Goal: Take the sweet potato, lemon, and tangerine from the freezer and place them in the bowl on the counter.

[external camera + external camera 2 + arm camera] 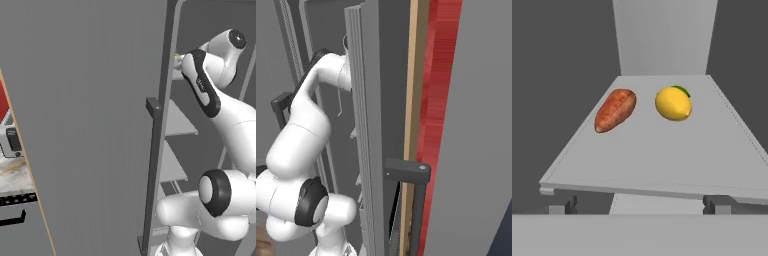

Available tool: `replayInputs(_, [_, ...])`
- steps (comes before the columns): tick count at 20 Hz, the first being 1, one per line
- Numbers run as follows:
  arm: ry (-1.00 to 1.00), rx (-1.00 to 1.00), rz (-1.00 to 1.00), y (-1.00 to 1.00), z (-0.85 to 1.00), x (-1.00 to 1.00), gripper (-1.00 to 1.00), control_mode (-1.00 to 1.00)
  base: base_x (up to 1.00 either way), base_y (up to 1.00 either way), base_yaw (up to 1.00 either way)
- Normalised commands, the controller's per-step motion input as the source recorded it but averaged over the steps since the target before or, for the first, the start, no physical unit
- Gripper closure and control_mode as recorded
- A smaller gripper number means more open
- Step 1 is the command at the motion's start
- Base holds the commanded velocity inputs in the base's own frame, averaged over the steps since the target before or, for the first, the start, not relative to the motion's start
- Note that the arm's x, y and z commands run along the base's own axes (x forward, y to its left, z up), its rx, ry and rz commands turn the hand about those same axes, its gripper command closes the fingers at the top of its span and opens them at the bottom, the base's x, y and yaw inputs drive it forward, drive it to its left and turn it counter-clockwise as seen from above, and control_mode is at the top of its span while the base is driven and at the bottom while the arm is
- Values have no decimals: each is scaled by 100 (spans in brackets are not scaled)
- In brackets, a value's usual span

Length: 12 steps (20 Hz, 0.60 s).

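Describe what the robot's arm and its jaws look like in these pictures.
The arm is glossy white, built of rounded, tube-like segments with black rings and caps at the joints, and a black band along one link. At the hand view's bottom, the gripper shows only two small grey, blocky fingertips. No cables can be made out.

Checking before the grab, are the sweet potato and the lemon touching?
Apart. In the hand view, bare grey shelf shows between the sweet potato and the lemon.

White arm [220, 107] bent up and forward, claw [639, 207] seemingly open.
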Motion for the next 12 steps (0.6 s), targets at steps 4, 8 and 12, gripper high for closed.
replayInputs(4, [0, 0, 0, 0, 0, 43, -100, -100, 0, 0, 0])
replayInputs(8, [0, 0, 0, -6, 0, 47, -100, -100, 0, 0, 0])
replayInputs(12, [0, 0, 0, -14, 0, 38, -100, -100, 0, 0, 0])
